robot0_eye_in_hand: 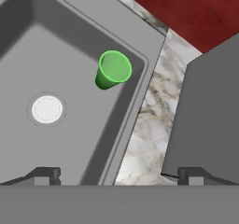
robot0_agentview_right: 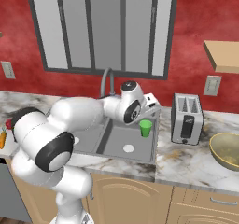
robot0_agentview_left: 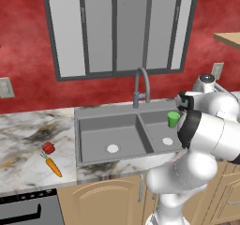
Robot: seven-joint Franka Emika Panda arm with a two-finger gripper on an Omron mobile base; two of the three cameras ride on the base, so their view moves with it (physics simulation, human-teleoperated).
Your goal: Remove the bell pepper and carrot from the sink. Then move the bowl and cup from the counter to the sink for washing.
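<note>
The green cup [robot0_agentview_left: 174,119] [robot0_agentview_right: 145,128] [robot0_eye_in_hand: 112,70] stands upright in the right basin of the grey sink [robot0_agentview_left: 108,110] [robot0_eye_in_hand: 70,36], near its back right corner. My gripper [robot0_agentview_right: 153,109] [robot0_eye_in_hand: 119,175] hangs open just above that basin's right rim, with nothing between its fingers. The red bell pepper [robot0_agentview_left: 48,147] and the orange carrot [robot0_agentview_left: 53,167] lie on the marble counter [robot0_agentview_left: 23,135] left of the sink. The olive-yellow bowl [robot0_agentview_right: 226,149] rests on the counter at the far right, beyond the toaster.
A grey toaster [robot0_agentview_right: 186,112] [robot0_eye_in_hand: 210,111] stands on the counter between the sink and the bowl, close to my gripper's right side. The curved faucet [robot0_agentview_left: 142,86] rises behind the sink. A stove edge [robot0_agentview_left: 28,210] lies at the lower left.
</note>
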